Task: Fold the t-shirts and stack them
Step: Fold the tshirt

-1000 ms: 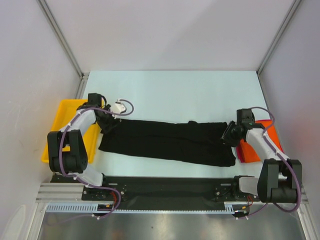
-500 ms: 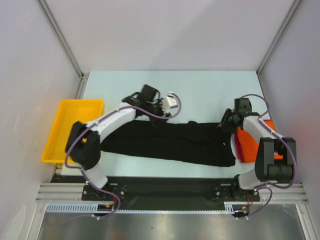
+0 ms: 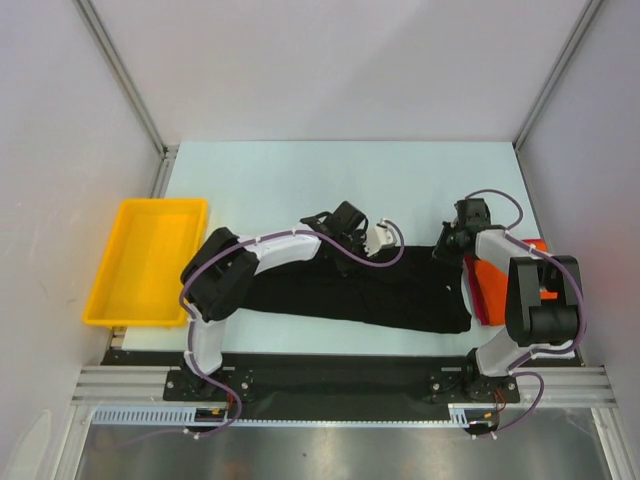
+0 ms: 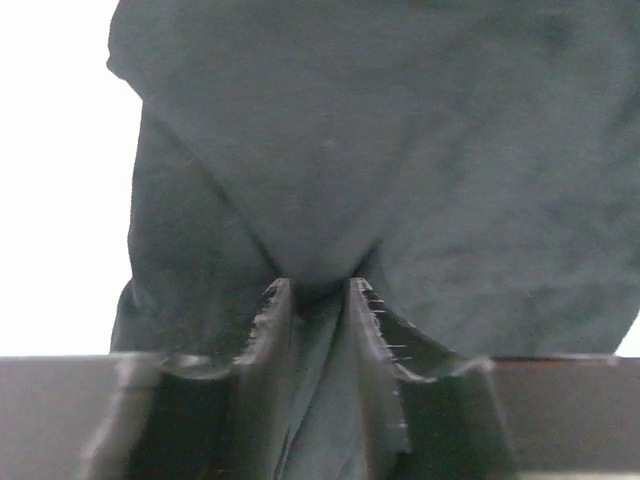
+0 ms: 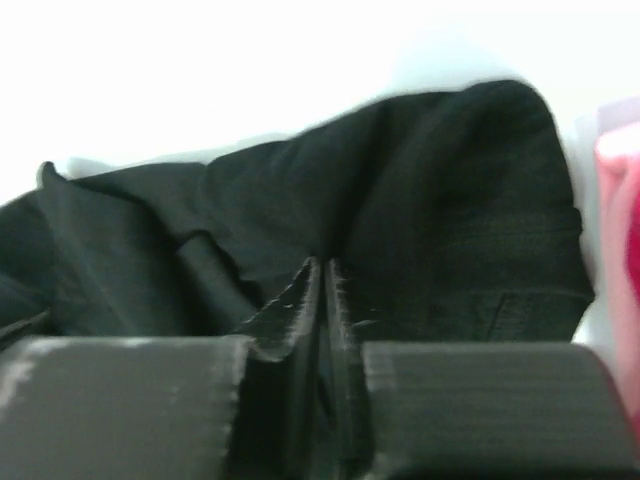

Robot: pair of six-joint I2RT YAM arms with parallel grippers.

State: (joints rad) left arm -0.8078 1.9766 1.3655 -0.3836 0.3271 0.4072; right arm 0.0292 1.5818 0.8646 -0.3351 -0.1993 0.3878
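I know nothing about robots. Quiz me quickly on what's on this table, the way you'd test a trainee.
1. True or false: the black t-shirt lies inside the yellow tray.
2. What do the fingers of the left gripper pinch? A) black cloth B) the tray C) a cable
3. Fill in: the orange-red shirts lie at the black t-shirt's ___ end, by the robot's own sides.
Key: 1 false; 2 A; 3 right.
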